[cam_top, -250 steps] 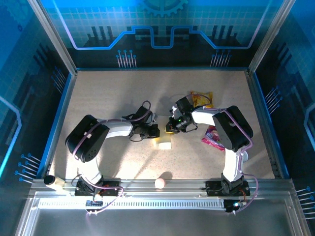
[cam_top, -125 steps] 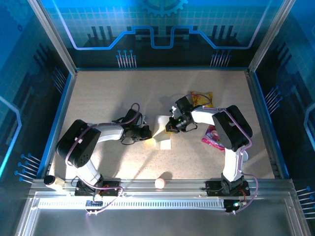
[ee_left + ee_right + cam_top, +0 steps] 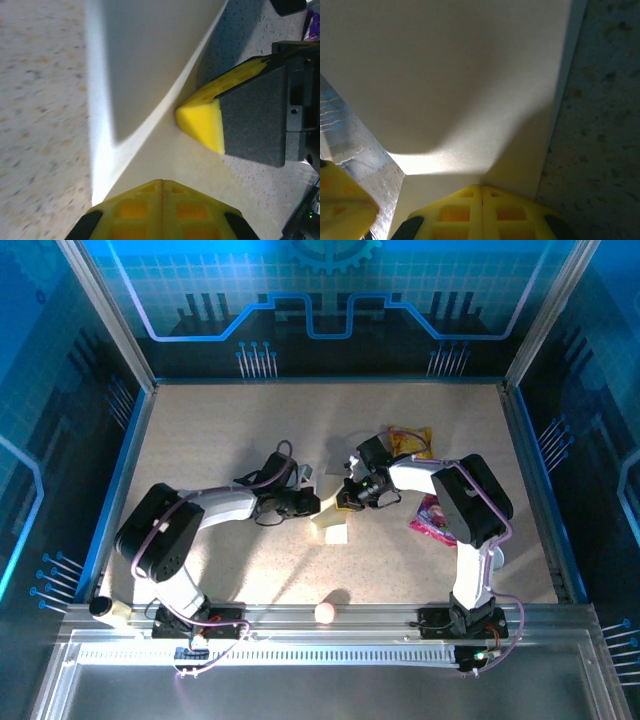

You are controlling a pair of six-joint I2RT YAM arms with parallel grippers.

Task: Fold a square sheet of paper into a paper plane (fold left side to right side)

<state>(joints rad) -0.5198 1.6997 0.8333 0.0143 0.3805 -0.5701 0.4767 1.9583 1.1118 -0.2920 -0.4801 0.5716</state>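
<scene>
The left arm (image 3: 225,505) and right arm (image 3: 415,475) are white with black joints. Lilac cables (image 3: 262,477) loop above the rail (image 3: 380,618). The fingers (image 3: 140,210) are ribbed yellow.

Yellow fingers (image 3: 455,212) together against white paper (image 3: 445,75)

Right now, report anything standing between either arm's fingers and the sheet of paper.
Nothing visible does. The left fingers are shut on the square sheet of paper, its flap lifted, and the right fingers, also shut, press their tip against it. The yellow snack packet and pink wrapper lie off to the right.
</scene>
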